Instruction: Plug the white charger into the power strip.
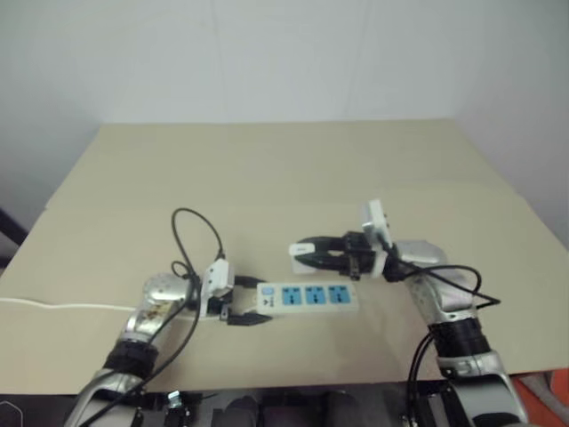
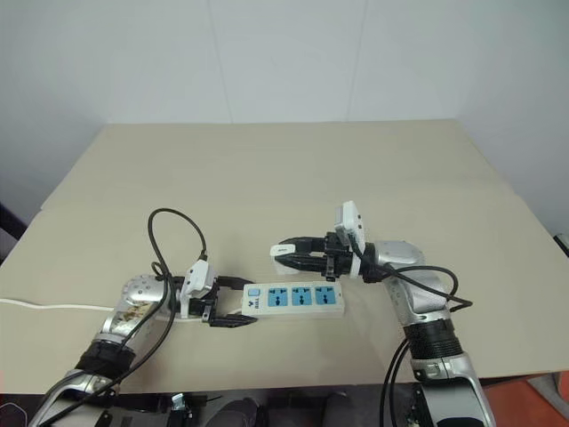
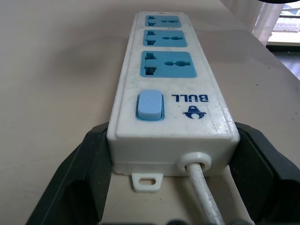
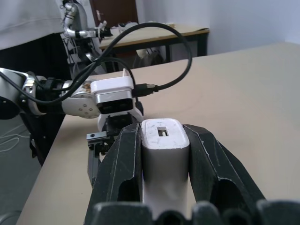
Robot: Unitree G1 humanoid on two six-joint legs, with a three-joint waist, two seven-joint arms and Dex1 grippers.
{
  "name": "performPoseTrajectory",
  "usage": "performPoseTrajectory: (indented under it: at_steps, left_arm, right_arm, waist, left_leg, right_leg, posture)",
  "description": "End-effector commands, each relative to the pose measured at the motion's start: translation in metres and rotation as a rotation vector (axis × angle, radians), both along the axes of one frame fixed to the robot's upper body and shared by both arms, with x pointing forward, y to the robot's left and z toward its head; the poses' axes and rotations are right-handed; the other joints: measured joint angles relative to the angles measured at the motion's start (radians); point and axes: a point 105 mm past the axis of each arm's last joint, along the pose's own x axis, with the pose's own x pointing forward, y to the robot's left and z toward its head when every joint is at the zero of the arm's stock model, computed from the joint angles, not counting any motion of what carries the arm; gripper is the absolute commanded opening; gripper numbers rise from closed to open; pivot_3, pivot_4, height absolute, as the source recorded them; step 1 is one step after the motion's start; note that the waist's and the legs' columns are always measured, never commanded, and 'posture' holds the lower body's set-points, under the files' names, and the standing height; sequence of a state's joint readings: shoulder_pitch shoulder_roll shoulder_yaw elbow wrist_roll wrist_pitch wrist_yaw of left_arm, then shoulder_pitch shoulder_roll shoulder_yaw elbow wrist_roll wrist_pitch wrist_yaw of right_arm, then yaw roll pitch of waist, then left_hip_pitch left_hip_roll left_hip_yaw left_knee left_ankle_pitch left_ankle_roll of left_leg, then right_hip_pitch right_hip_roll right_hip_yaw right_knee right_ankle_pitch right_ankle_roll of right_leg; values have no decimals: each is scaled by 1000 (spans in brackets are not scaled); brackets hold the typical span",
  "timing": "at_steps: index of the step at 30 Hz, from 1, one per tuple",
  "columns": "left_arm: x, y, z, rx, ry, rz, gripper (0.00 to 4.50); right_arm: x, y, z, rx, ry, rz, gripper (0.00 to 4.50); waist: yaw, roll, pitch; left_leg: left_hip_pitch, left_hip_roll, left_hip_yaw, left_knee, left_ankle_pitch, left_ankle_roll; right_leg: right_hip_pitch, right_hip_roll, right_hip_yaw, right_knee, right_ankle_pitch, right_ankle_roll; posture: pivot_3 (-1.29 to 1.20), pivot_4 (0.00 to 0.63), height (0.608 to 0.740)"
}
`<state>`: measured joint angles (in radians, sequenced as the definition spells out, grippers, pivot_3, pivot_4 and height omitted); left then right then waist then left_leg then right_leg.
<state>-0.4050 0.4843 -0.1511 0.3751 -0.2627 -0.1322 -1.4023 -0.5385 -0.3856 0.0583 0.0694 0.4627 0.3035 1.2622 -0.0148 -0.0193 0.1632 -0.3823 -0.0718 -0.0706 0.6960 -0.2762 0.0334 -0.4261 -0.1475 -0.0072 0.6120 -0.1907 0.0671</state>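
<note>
White charger (image 4: 165,140) pinched in your right gripper (image 2: 286,256), above the power strip (image 2: 293,299), switch end clamped by your left gripper (image 2: 233,303), beige table (image 2: 267,169).

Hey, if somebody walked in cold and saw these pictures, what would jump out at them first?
Probably the power strip with three blue sockets, lying near the front edge of the tan table, its switch end clamped by the left gripper. Just behind it, the right gripper holds the white charger above the table.

one power strip (image 2: 293,298), one white charger (image 4: 164,154), three sockets (image 3: 164,41)
</note>
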Motion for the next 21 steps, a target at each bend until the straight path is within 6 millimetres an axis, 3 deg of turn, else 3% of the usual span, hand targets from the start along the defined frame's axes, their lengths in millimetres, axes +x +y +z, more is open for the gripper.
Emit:
performPoseTrajectory:
  at_steps: [1,8,21]
  left_arm:
    - [5,3,5,12,-18,4,3258]
    - [9,3,6,12,-19,2,3258]
    - [7,1,4,4,13,-17,3258]
  right_arm:
    - [0,5,0,21,-50,12,1105]
    - [0,11,-16,15,-32,5,1105]
    - [-1,13,-25,4,-22,0,1105]
  waist:
    - [0,0,0]
    - [0,0,0]
    - [0,0,0]
  left_leg:
    - [0,0,0,0,0,0]
    - [0,0,0,0,0,0]
    - [0,0,0,-1,0,0]
  right_leg:
    - [0,0,0,0,0,0]
    - [0,0,0,0,0,0]
    - [0,0,0,0,0,0]
  posture:
    - [0,150,740]
    - [0,150,740]
    - [0,150,740]
